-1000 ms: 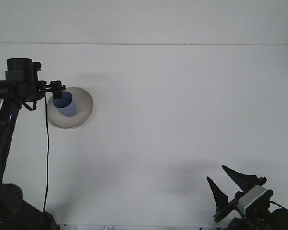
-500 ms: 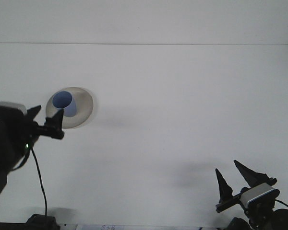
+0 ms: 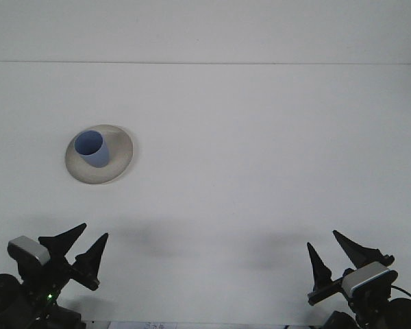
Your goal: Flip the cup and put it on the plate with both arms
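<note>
A blue cup [image 3: 92,149] stands upright, mouth up, on the pale round plate [image 3: 118,166] at the left of the white table. My left gripper [image 3: 83,244] is low at the bottom left, well in front of the plate, open with nothing between its fingers. My right gripper [image 3: 335,252] sits at the bottom right, far from the cup, open and holding nothing.
The white table [image 3: 260,151] stretches back to a straight far edge near the top of the view. Only the plate with the cup stands on it.
My left arm has drawn back from the cup on the plate down to the bottom left corner. The cup stays upright on the plate. The right gripper has barely shifted.
</note>
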